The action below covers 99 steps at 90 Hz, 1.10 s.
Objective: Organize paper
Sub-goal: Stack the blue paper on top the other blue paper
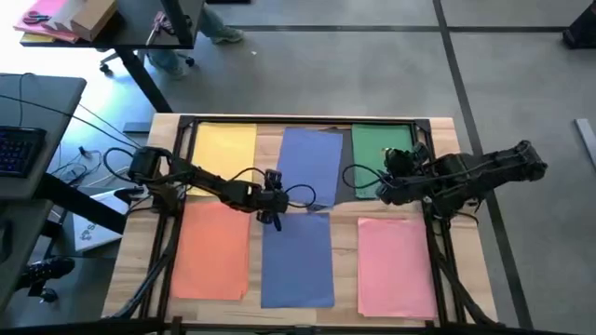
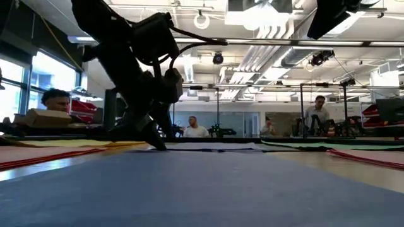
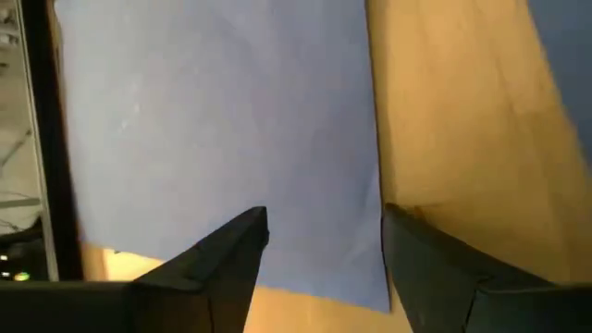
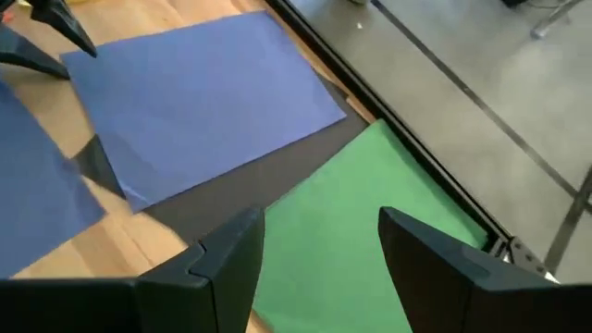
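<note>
Six sheets of paper lie flat on the wooden table: yellow (image 1: 223, 149), a skewed blue sheet (image 1: 310, 163) and green (image 1: 382, 149) along the far side, orange (image 1: 214, 251), a second blue sheet (image 1: 298, 261) and pink (image 1: 396, 265) along the near side. A dark grey sheet (image 4: 231, 194) shows from under the green one (image 4: 370, 231) and the far blue one (image 4: 203, 92). My left gripper (image 1: 270, 216) stands open, pointing down at the far blue sheet's near end (image 3: 324, 277). My right gripper (image 1: 384, 181) hovers open over the green sheet's near part. My left gripper points down with its fingertips (image 2: 158, 145) low at the near end of the far blue sheet (image 3: 277, 185). The fingers stand apart over the sheet's corner. Whether they touch the paper, I cannot tell.
A black frame (image 1: 307, 119) runs round the table's far edge, and black posts and cables stand by both arm bases. A desk with a keyboard (image 1: 19, 149) is off the table's left. People sit in the room beyond (image 2: 192, 129).
</note>
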Motion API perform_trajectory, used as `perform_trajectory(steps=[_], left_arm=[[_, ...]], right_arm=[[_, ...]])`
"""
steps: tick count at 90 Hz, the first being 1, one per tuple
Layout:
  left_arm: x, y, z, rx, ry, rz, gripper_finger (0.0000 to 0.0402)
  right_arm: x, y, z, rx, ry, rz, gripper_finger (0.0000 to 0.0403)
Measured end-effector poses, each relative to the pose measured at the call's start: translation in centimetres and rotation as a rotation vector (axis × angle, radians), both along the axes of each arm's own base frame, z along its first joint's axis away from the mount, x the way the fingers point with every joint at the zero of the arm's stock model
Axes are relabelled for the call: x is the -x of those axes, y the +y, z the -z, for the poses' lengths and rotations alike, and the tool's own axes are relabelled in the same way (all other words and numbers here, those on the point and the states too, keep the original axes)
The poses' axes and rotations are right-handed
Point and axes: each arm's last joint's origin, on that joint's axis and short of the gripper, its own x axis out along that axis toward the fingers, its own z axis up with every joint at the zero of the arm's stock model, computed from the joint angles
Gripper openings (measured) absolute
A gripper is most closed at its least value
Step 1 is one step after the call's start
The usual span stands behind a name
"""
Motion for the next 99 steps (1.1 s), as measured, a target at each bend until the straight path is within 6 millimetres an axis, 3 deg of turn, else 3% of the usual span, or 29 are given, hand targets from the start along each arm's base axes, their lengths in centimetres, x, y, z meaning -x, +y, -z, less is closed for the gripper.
perform_trajectory(steps=[61,83,99], left_arm=[[0.7,0.0,0.6,-0.017,0.098,0.067,0.0193],[1.4,0.3,1.3,-0.009,0.122,0.070,0.0155],[1.5,0.2,1.6,0.033,0.138,0.093,0.0093]], right_arm=[[-0.3,0.0,-0.1,-0.014,-0.040,0.009,0.0199],[-1.8,0.4,0.1,-0.004,-0.059,-0.042,0.0199],[-3.8,0.8,1.0,-0.003,-0.051,-0.067,0.0199]])
